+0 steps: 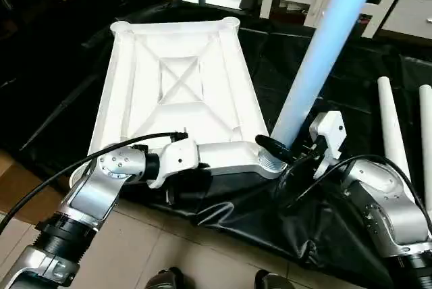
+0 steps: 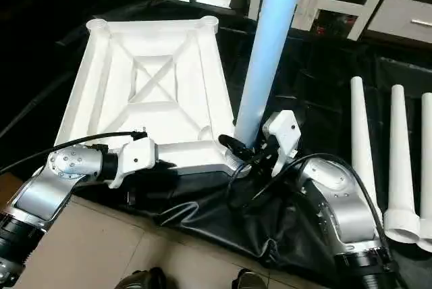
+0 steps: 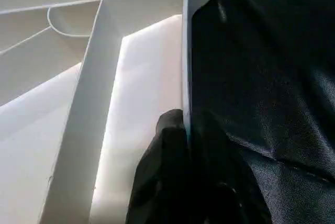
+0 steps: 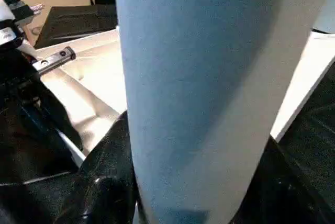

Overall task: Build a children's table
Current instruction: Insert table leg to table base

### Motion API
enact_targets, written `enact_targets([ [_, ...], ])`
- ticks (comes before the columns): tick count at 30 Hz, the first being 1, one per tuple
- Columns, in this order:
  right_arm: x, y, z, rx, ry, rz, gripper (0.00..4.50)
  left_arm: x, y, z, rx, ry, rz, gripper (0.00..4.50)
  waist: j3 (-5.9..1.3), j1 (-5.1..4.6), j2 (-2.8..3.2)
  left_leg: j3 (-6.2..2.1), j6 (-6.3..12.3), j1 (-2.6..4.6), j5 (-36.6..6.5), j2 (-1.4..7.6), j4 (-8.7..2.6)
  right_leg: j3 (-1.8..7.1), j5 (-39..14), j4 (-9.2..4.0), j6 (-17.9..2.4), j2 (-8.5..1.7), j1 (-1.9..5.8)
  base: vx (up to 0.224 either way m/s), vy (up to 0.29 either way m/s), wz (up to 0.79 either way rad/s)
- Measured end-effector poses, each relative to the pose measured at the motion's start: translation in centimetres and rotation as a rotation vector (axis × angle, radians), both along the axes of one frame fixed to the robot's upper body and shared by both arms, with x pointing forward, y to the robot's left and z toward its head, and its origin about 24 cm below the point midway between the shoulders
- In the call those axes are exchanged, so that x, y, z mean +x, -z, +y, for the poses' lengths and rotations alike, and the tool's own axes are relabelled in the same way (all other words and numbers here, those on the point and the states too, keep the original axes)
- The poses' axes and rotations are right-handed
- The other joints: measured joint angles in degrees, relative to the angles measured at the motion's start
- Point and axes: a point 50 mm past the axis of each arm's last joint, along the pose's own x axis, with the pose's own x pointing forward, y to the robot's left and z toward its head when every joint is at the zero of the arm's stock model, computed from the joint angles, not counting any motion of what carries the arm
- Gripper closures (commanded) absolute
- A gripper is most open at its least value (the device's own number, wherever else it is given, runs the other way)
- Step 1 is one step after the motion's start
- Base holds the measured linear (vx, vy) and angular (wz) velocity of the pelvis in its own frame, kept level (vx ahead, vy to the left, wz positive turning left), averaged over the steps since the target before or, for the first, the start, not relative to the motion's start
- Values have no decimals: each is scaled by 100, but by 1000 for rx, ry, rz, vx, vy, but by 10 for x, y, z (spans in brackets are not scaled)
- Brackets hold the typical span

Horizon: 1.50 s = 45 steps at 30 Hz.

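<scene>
From the head camera, the right tool is clamping a white table leg, its long axis rising steeply over the near right corner socket of the upturned tabletop lying on the black-draped surface. The left wrist view is showing the left tool pinched shut on the tabletop's near rim, arm reaching in low; the right wrist view is showing the leg between the right tool's fingers.

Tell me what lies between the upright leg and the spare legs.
In the right eye view, the right gripper and its silver arm lie between the upright leg and the spare legs, over black sheeting.
</scene>
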Motion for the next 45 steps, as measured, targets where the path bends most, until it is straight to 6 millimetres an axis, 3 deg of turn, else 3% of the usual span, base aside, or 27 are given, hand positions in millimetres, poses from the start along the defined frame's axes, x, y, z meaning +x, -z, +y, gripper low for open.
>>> enact_targets([
  [10, 6, 1, -2, 30, 78, -2, 259, 4, 1, -6, -5, -16, -26, 450, -7, 1, 17, -2, 0, 0, 0, -13, -50, -2, 0, -79, 0, 0, 0, 0, 0, 0],
  [22, 15, -1, -5, 30, 123, -20, 259, 13, 1, -13, -9, -24, -57, 450, 44, 19, 53, 0, 0, -7, 0, -23, -91, 0, -1, -95, -1, -1, -11, 0, 0, 0],
  [28, 22, -2, -7, 18, 138, -26, 259, 19, 0, -17, -2, -27, -78, 450, 68, 26, 43, 0, 0, -11, 0, -23, -97, -3, -2, -103, 0, -2, -14, 0, 0, 0],
  [32, 24, -2, -7, 17, 145, -27, 259, 22, -1, -17, 2, -30, -84, 450, 86, 27, 45, -1, 0, -23, 0, -24, -135, -12, -6, -182, -3, -2, -12, 0, 0, 0],
  [45, 28, -4, -8, 18, 152, -32, 259, 27, -2, -16, 7, -35, -74, 450, 111, 38, 61, 3, 0, -24, 0, -32, -137, -10, -20, -184, -18, -6, -14, 0, 0, 0],
])
